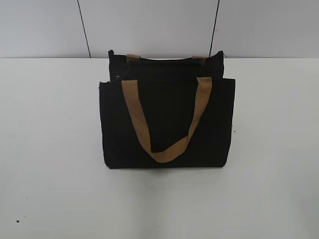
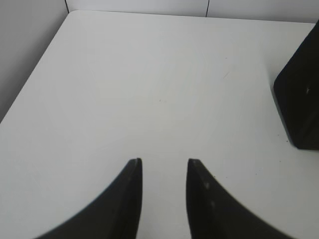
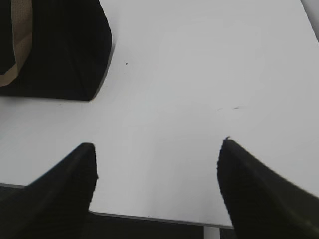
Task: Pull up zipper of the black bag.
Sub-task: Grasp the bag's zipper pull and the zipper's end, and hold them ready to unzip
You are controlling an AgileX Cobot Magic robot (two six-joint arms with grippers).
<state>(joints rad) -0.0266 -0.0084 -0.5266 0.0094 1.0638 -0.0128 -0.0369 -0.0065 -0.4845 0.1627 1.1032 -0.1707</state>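
The black bag (image 1: pixel 167 119) stands upright in the middle of the white table, its front tan handle (image 1: pixel 167 149) hanging down over the front face. The back handle (image 1: pixel 133 57) shows at the top edge. The zipper pull is too small to make out; the top opening is dark. Neither gripper appears in the exterior view. My left gripper (image 2: pixel 164 162) is open and empty over bare table, with the bag's corner (image 2: pixel 301 99) at its right. My right gripper (image 3: pixel 157 147) is wide open and empty near the table's front edge, with the bag (image 3: pixel 60 50) at its upper left.
The white table (image 1: pixel 50 149) spreads on both sides of the bag. A grey panelled wall (image 1: pixel 149 25) stands behind it. The table's front edge (image 3: pixel 149 217) runs just under my right gripper.
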